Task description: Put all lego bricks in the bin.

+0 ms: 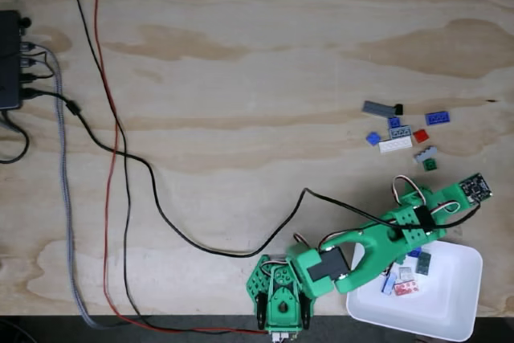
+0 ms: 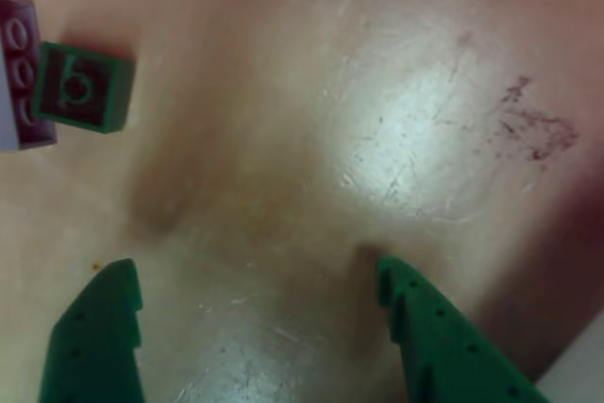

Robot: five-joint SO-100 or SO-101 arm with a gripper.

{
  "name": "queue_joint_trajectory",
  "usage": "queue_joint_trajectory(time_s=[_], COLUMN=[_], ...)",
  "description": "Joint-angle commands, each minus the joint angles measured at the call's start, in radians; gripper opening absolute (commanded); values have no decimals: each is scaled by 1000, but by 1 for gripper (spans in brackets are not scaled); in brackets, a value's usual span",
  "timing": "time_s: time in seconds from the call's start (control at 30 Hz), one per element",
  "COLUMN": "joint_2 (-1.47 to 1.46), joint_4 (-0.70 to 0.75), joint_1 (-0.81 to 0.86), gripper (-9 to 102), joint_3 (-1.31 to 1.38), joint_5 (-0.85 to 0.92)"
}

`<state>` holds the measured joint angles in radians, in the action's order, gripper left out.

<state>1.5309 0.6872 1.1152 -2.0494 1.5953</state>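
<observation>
Fixed view shows the green arm reaching from its base at the near edge of the bench point(image 1: 241, 78) out over the bin point(image 1: 450, 311), which sits at the near right corner. Several lego bricks already lie in the bin's far-left part, among them a dark green one point(image 1: 423, 261), a red one point(image 1: 407, 287) and a pale one point(image 1: 388, 285), partly under the arm. A second cluster waits on the bare wood farther off to the right: a long grey brick point(image 1: 379, 108), blue ones point(image 1: 438, 117), a white one point(image 1: 395, 144), a small red one point(image 1: 421, 135) and a small green one point(image 1: 430, 164), lying close together, some touching.

From the other view the tool point(image 2: 260, 318) hangs just above the glossy bench top with its jaws spread wide and nothing between them; a green brick point(image 2: 83, 88) lies beside a grey brick point(image 2: 21, 73) at the far left, clear of the fingers.

My judgement: the job is under halfway, a handful delivered and roughly nine still on the bench. A black box with cables point(image 1: 10, 62) sits at the far left.
</observation>
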Motion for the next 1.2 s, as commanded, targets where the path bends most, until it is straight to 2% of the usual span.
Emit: queue_joint_trajectory(time_s=[0.0, 0.13, 0.67, 1.17], joint_2=[-35, -54, -106, -216], joint_4=[-9, 5, -233, -229], joint_1=[-28, -83, -112, -164], gripper=[31, 31, 28, 27], joint_3=[58, 101, 138, 282], joint_5=[0, -40, -69, -92])
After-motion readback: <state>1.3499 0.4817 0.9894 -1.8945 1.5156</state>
